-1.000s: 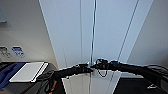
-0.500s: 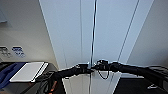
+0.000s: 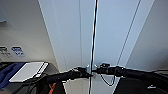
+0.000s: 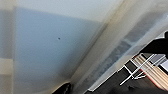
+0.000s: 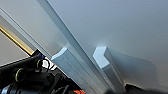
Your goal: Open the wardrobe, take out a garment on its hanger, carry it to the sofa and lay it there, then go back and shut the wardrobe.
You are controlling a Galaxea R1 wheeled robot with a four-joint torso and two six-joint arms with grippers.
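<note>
Black arms first, nearest the camera: left gripper (image 3: 86,74) and right gripper (image 3: 98,69) both sit at the centre seam of the wardrobe (image 3: 72,37), one each side of the dark gap between the doors. Against the frames from a second and half a second back, things have shifted a little: arms drawn back, seam slightly wider, same framing. So the pull has begun to register; doors read as barely cracked.

Fingers: spread on both sides.

Right wrist view shows the two white handles (image 5: 106,67) close up, standing off the door face, the door seam running between them. Probably the right gripper is at its handle, but contact isn't confirmable.

Left wrist view: flat white door panel (image 4: 50,50), edge running diagonally.

Further out, head view left: a white tray-like surface (image 3: 27,71) low beside the wardrobe, grey wall (image 3: 22,30) behind.

Task read: opening step, under way. Garment, hanger presumably inside, behind the doors.
</note>
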